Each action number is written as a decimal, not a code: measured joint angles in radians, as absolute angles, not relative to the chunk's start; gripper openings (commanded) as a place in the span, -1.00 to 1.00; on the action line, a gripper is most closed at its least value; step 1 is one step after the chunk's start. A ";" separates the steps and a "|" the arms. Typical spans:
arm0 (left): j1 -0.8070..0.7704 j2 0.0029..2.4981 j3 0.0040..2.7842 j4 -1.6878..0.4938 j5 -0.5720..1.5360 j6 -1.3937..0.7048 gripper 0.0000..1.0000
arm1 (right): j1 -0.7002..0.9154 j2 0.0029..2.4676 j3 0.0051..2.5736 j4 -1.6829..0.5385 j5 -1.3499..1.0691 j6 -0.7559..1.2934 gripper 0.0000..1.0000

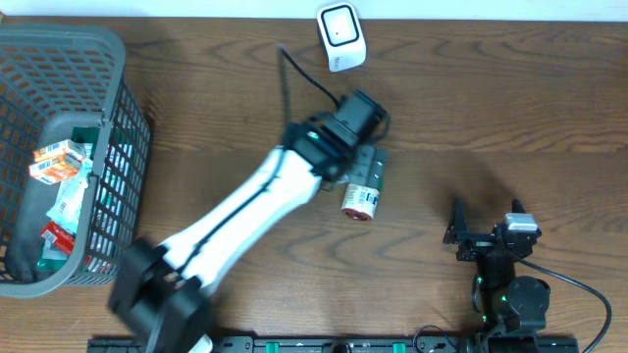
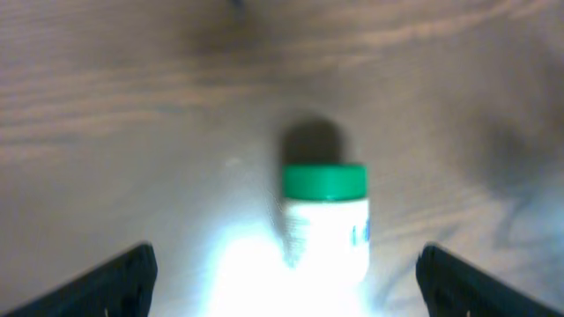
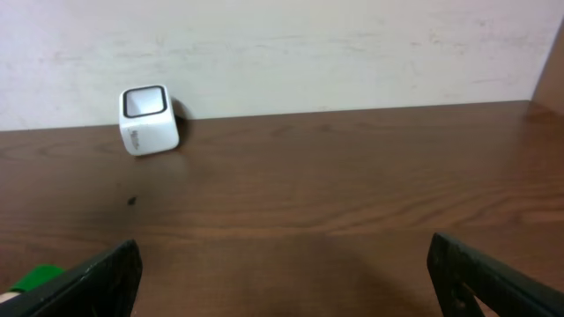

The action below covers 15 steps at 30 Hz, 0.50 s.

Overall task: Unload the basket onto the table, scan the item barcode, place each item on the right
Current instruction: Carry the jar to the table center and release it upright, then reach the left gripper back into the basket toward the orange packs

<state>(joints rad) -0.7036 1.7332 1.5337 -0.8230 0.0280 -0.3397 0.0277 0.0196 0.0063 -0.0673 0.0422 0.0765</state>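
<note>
Here the left gripper (image 2: 286, 283) stands over the table (image 1: 510, 108) with its jaws spread wide; the two dark fingers (image 2: 119, 280) show only at the lower corners of the left wrist view. The bottle (image 2: 326, 224), white-bodied with a green cap (image 2: 323, 180), lies on its side on the wood between those fingers and touches neither. Its cap points away from the wrist, and it sits somewhat nearer the right-hand finger than the left-hand one. A bright glare falls on the table beside the bottle, toward the left-hand finger. In the overhead view the bottle (image 1: 360, 199) projects from beneath the left gripper (image 1: 361, 167), its printed end toward the near edge of the table.

The right gripper (image 3: 286, 282) is likewise spread wide and holds nothing; bare wood lies between its fingers. The white scanner (image 3: 148, 120) stands well beyond its jaws, off toward the left-hand finger, against the far wall. Overhead, the scanner (image 1: 340, 36) lies beyond the left gripper too. A grey basket (image 1: 59, 44) holding packets (image 1: 59, 162) stands well apart from both grippers.
</note>
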 measured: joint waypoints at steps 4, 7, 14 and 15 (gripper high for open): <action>-0.562 1.653 1.742 -1.025 0.010 -0.287 0.89 | 0.028 0.020 0.006 -0.067 0.042 0.076 0.99; -0.380 1.602 1.927 -1.148 -0.010 -0.259 0.89 | 0.028 0.020 0.006 -0.067 0.042 0.076 0.99; 0.102 1.514 2.057 -1.205 -0.037 -0.243 0.89 | 0.028 0.020 0.006 -0.067 0.042 0.076 0.99; 0.170 1.514 2.057 -1.211 -0.037 -0.243 0.89 | 0.028 0.020 0.006 -0.067 0.042 0.076 0.99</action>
